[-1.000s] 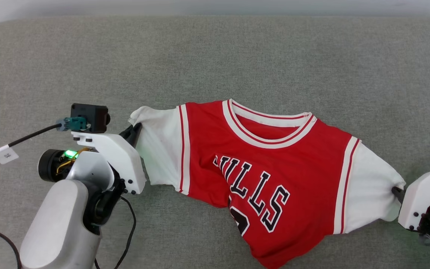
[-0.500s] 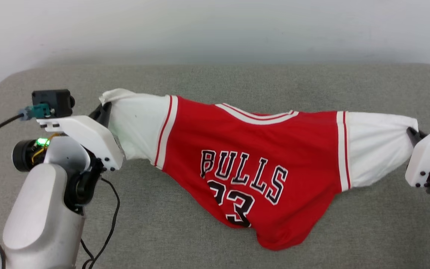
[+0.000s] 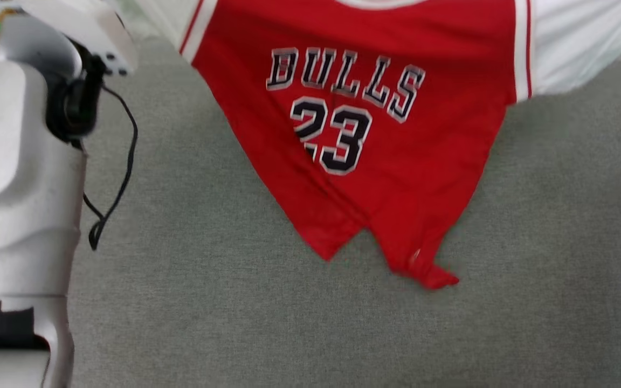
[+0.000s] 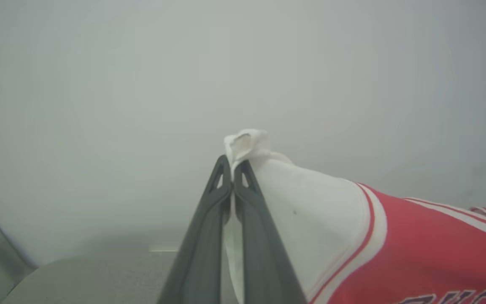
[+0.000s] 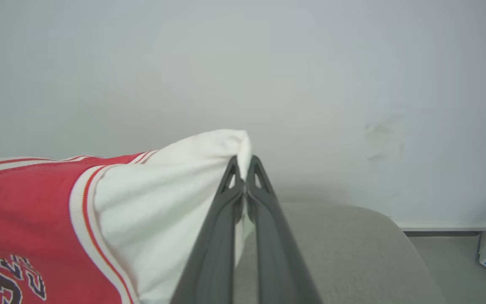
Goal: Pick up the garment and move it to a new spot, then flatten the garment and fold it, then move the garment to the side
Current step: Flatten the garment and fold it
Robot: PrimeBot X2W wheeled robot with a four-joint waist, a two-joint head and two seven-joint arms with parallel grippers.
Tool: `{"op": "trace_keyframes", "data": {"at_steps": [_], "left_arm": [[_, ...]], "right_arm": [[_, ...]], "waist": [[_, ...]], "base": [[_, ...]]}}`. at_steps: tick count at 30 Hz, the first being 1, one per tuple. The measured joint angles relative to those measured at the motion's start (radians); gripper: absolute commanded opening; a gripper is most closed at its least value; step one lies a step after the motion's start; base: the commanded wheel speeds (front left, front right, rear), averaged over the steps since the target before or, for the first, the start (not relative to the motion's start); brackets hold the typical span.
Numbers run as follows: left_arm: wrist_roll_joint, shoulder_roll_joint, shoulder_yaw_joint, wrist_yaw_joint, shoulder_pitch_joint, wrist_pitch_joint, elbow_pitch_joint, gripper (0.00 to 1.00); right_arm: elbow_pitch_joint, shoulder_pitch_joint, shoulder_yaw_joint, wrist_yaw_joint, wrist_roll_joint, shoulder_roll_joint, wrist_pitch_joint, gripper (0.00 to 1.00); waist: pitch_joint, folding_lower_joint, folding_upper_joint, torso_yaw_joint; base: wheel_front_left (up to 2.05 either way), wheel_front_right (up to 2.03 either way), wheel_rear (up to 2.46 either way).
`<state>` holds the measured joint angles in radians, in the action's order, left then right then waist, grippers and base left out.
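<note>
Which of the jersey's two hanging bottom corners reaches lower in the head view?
The right-hand corner of the jersey, the one with the bunched tip. The left-hand corner ends higher up.

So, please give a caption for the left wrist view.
Left claw shut on the white sleeve tip of the red garment.

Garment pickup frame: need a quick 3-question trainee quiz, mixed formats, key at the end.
1. True or false: the left gripper is shut on a white sleeve of the garment.
2. Which number is printed under BULLS on the garment? A) 32 B) 23 C) 13
3. Short answer: which part of the garment does the right gripper pinch?
Key: 1 true; 2 B; 3 the end of the other white sleeve.
</note>
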<state>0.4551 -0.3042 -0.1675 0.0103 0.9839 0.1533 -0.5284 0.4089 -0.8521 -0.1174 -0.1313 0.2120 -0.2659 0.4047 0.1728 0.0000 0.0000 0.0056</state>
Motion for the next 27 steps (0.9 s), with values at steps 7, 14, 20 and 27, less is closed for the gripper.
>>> {"op": "trace_keyframes", "data": {"at_steps": [7,14,20,27], "left_arm": [[-0.024,-0.004,0.002,0.034,0.300,-0.124,-0.124,0.00],[-0.046,-0.005,0.002,0.061,0.568,-0.253,-0.207,0.00],[-0.049,-0.012,0.004,0.069,0.744,-0.317,-0.243,0.00],[-0.051,-0.005,0.000,0.062,0.818,-0.329,-0.246,0.00]], "right_arm": [[0.082,-0.301,0.043,0.000,-0.003,-0.036,-0.118,0.00],[0.175,-0.593,0.096,0.000,-0.005,-0.083,-0.237,0.00],[0.231,-0.796,0.156,0.000,0.005,-0.113,-0.323,0.00],[0.258,-0.920,0.235,0.000,0.047,-0.117,-0.353,0.00]], "waist": [[0.126,0.0001,0.0000,-0.011],[0.264,0.0002,0.0000,-0.024],[0.370,0.0002,0.0001,-0.034],[0.473,0.0001,0.0000,-0.042]], "base": [[0.00,0.00,0.00],[0.00,0.00,0.00],[0.00,0.00,0.00],[0.00,0.00,0.00]]}}
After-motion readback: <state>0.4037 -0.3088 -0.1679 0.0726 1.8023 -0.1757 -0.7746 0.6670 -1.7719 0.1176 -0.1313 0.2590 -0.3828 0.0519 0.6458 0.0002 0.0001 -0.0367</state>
